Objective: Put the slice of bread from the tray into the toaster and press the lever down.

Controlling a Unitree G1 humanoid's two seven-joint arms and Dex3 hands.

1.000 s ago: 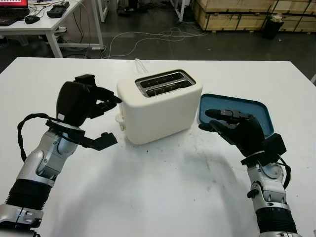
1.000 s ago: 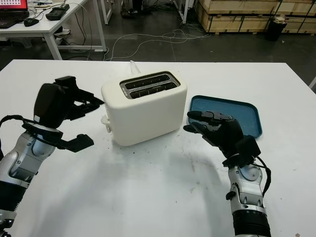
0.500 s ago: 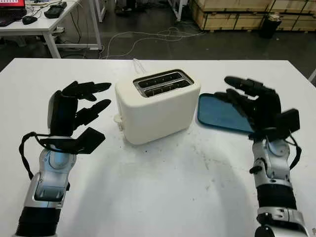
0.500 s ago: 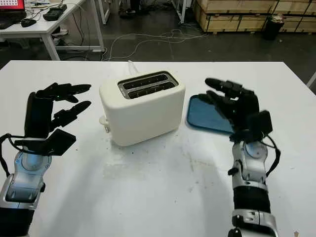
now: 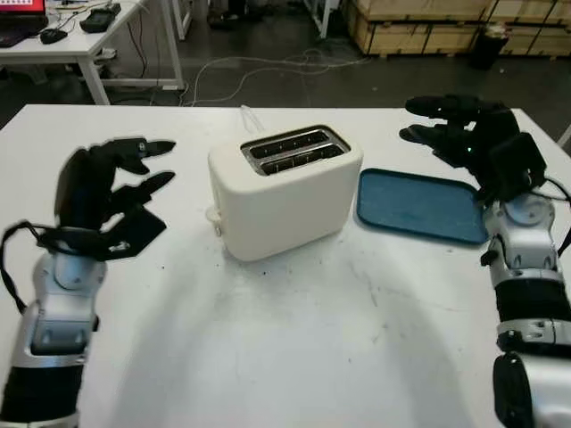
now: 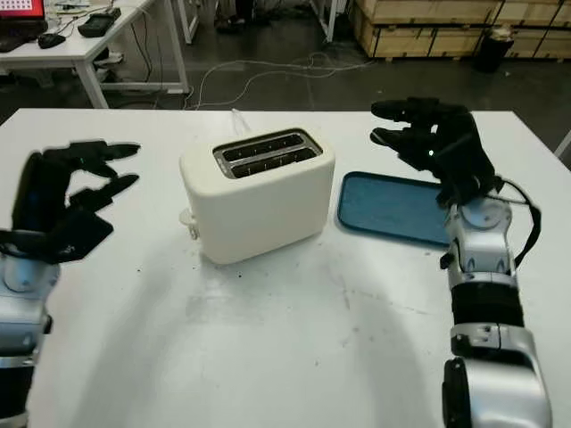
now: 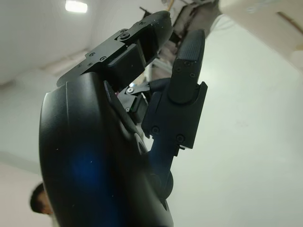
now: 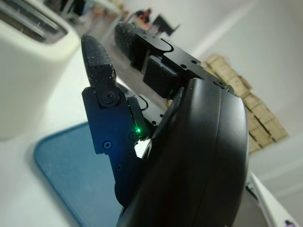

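Note:
A cream two-slot toaster (image 5: 285, 189) stands mid-table, its slots (image 5: 294, 150) facing up and its lever (image 5: 214, 219) on its left end. To its right lies a blue tray (image 5: 419, 203), its flat floor showing bare from rim to rim. My left hand (image 5: 153, 185) is raised left of the toaster, well apart from the lever, open and holding nothing. My right hand (image 5: 426, 120) hangs open above the tray's far edge. In the right wrist view its black fingers (image 8: 102, 71) stand over the tray (image 8: 71, 175), with the toaster (image 8: 28, 71) beside them.
The white table (image 5: 294, 339) stretches wide in front of the toaster. A white cord (image 5: 250, 116) runs off behind the toaster. Beyond the table are a desk (image 5: 62, 40), floor cables (image 5: 268, 67) and wooden crates (image 5: 428, 27).
Both hands lifted and swung outward. The left one drew back from the toaster's lever end to the left. The right one rose from the tray's near side to above its far edge.

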